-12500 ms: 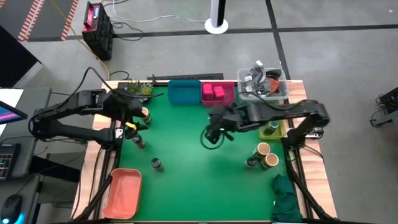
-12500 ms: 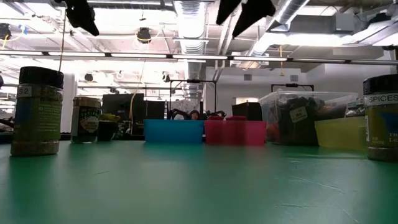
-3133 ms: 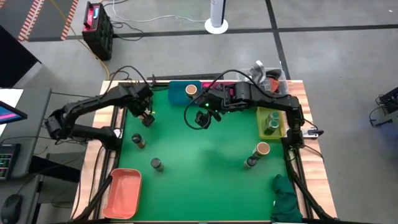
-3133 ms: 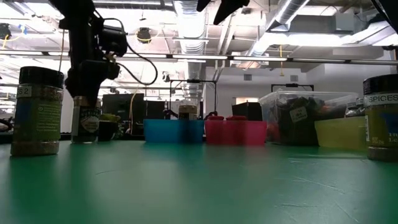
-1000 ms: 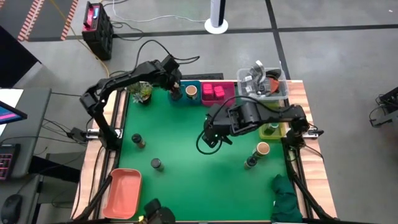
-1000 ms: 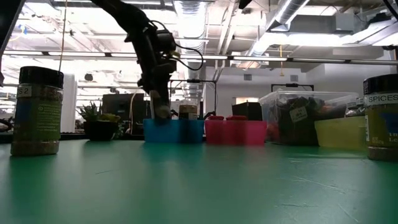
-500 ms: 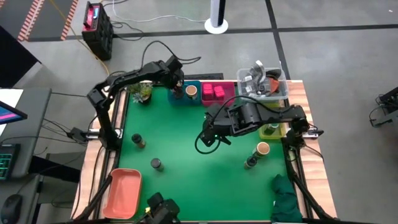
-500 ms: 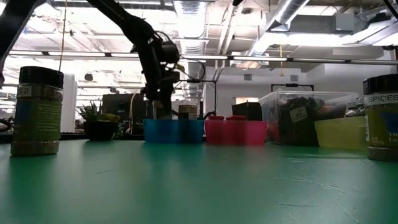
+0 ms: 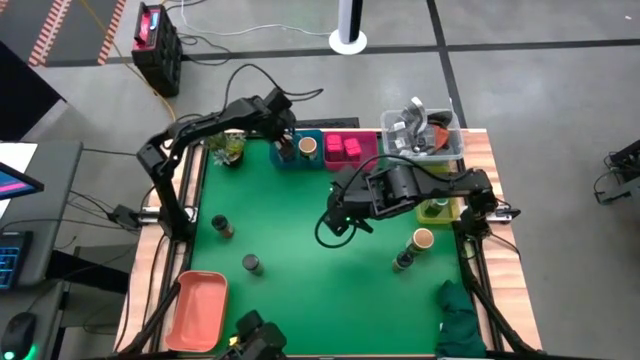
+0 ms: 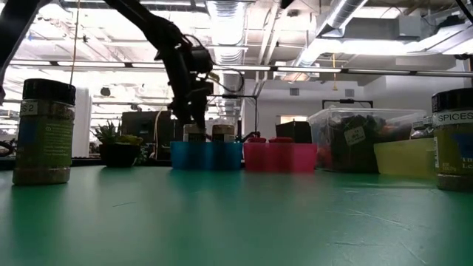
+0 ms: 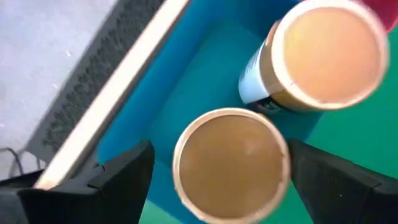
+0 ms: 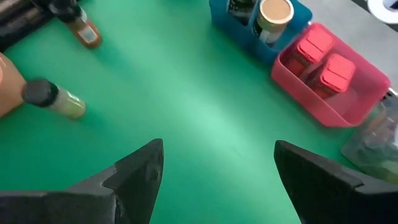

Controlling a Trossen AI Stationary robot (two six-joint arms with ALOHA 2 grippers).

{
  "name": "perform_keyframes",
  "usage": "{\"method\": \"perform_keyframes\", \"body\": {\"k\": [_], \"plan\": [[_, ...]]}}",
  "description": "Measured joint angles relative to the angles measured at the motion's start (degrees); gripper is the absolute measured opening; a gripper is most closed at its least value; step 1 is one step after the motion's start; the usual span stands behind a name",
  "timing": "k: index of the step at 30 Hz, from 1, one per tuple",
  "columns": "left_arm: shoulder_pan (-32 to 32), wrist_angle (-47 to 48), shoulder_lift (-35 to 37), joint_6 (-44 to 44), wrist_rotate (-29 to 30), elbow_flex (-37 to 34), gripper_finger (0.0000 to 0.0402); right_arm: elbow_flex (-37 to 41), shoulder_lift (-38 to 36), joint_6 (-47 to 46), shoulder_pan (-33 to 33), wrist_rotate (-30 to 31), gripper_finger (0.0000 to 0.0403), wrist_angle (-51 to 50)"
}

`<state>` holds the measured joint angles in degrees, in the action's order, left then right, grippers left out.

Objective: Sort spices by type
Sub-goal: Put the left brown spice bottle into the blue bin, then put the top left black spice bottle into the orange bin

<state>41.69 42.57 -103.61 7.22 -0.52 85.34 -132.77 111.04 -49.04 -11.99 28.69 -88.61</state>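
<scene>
Since 0.5 s ago the left arm has barely shifted; the left pincer (image 9: 284, 146) stays over the blue bin (image 9: 296, 157), and in the low view a second jar top now shows above the bin's rim.

Left wrist view: a tan-topped jar (image 11: 231, 163) sits between the spread fingers (image 11: 124, 177), which stand clear of its sides, so the pincer is open and the jar appears released inside the blue bin. Just beside it stands another tan-topped jar (image 11: 323, 53), same type.

Right pincer (image 9: 340, 212) hangs open over the green table (image 9: 300, 240), well apart from the blue bin, holding nothing.

Away from the blue bin, unsorted: one tan-topped jar (image 9: 422, 240) with a dark-lidded jar (image 9: 403, 261) just beside it, and two dark-lidded jars (image 9: 251, 264) nearer the table's left edge.

Handling judgement: jars look rigid, light, smooth-walled, likely slippery. Best held across the cylindrical body just below the lid, fingers square to the wall; upright jars may tip if nudged.
</scene>
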Motion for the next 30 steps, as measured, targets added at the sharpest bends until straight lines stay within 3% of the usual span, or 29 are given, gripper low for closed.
{"method": "perform_keyframes", "body": {"k": [8, 13, 19, 25, 30], "plan": [[-1.07, 2.12, 7.93, -0.43, -0.78, 0.0, 0.0346, -0.02, -1.42, 9.28, 3.76, -0.24, 0.0329, -1.44], [-6.16, 3.88, 15.53, -0.41, -2.24, 0.0, 0.0346, -0.02, -2.14, 16.62, 8.81, -0.92, 0.0329, -1.05], [-13.27, 7.71, 24.69, -4.43, -1.99, 0.0, 0.0346, 0.57, -2.16, 22.38, 9.57, -1.16, 0.0329, -1.04], [-20.85, 15.79, 31.55, -10.58, -0.26, 0.0, 0.0346, 12.61, -6.59, 26.32, 9.94, -1.8, 0.0329, 7.3], [-26.69, 22.07, 34.0, -17.48, 2.34, 0.0, 0.0345, 29.64, -13.55, 29.41, 9.25, -8.64, 0.0329, 23.6]]}}
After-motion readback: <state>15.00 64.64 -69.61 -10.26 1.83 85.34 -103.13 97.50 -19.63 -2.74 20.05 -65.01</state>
